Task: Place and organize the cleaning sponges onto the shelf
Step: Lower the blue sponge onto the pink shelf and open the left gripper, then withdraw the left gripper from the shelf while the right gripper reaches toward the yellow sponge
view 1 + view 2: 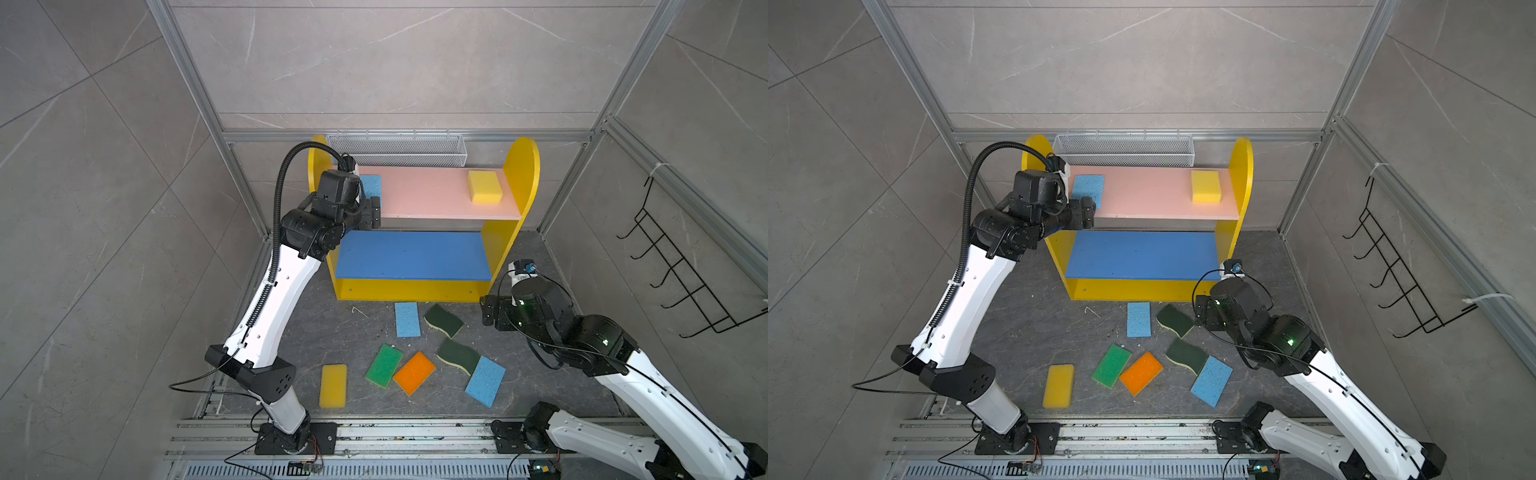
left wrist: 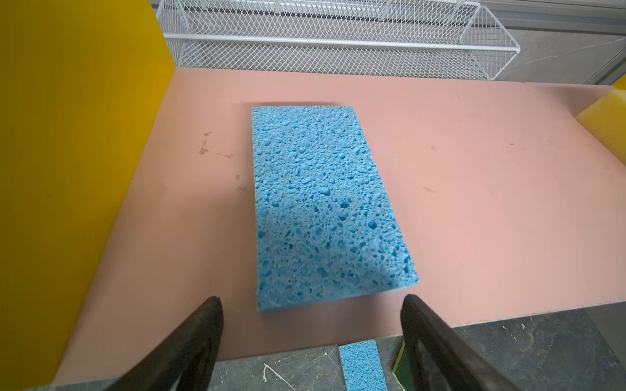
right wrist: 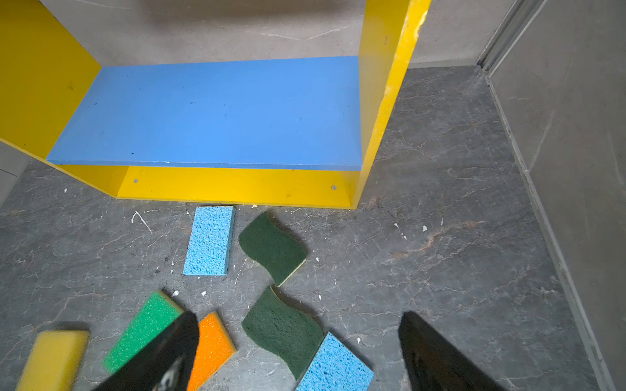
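I count two sponges on shelf (image 1: 415, 255) pink board: blue sponge (image 2: 325, 206) at 9 o'clock end, yellow sponge (image 1: 484, 187) at 3. Seven wait on table (image 1: 332, 332), 6 o'clock side. My left claw (image 2: 310, 299), right claw (image 3: 298, 315) both released, empty.

Just ahead of left gripper (image 2: 311, 298): blue sponge (image 2: 325, 203), coarse open-pored foam, rough, matt. Under it, pink board (image 2: 474, 203), smooth matt paint, faintly stained. Beside it, side (image 2: 67, 135), smooth yellow paint, slight sheen. Beyond, basket (image 2: 321, 44), white coated wire mesh. Fingers (image 2: 189, 345), black matt plastic.

Ahead of right gripper (image 3: 299, 313): blue board (image 3: 210, 111), smooth, matt, lightly speckled. Nearer: scourers (image 3: 271, 247), dark fibrous felt, rough, dull. Green sponge (image 3: 142, 331) and orange sponge (image 3: 211, 342), fine grainy foam. Yellow sponge (image 3: 54, 359), soft fine-celled foam. Below, floor (image 3: 440, 237), dark stone look, matt, veined, flecked white.
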`<state>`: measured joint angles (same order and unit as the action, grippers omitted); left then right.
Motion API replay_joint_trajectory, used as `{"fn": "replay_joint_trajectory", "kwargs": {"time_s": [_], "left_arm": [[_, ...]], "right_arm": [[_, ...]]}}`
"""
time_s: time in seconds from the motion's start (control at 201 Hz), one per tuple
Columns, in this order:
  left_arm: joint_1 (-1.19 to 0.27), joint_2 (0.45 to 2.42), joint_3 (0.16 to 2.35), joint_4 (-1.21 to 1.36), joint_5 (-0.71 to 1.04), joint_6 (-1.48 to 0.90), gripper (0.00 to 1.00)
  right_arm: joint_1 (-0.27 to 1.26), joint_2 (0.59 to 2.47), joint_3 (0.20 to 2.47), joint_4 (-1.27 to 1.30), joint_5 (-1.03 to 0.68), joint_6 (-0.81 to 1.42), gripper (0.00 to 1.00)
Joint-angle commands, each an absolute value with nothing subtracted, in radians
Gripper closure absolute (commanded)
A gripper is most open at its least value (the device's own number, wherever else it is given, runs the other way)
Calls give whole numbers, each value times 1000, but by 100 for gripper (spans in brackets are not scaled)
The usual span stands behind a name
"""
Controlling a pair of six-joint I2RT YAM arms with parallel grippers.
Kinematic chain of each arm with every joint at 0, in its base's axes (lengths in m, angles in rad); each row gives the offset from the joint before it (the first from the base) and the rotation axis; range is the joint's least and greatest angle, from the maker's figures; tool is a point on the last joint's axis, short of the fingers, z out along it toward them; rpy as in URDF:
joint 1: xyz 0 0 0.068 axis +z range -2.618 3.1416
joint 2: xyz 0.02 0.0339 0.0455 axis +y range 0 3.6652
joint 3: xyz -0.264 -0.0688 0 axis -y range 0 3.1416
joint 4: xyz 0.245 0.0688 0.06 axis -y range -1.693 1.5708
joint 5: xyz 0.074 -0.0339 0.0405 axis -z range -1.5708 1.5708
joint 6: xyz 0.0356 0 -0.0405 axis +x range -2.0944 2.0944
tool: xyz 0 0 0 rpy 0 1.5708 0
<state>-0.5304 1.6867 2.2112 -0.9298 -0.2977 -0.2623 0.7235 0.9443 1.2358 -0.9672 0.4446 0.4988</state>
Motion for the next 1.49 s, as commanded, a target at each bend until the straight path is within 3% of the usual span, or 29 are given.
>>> {"fn": "replay_joint_trajectory", "kwargs": {"time_s": [0.0,0.802,1.489], "left_arm": [[-529,1710,2237,-938,-336,-252,16],[-489,1760,2272,-950,-301,-254,24],[-479,1690,2214,-911,-200,-271,21]], "right_arm": [[722,934,1227,-966,461,507,5],[721,953,1239,-971,471,502,5],[721,963,1243,-965,463,502,5]]}}
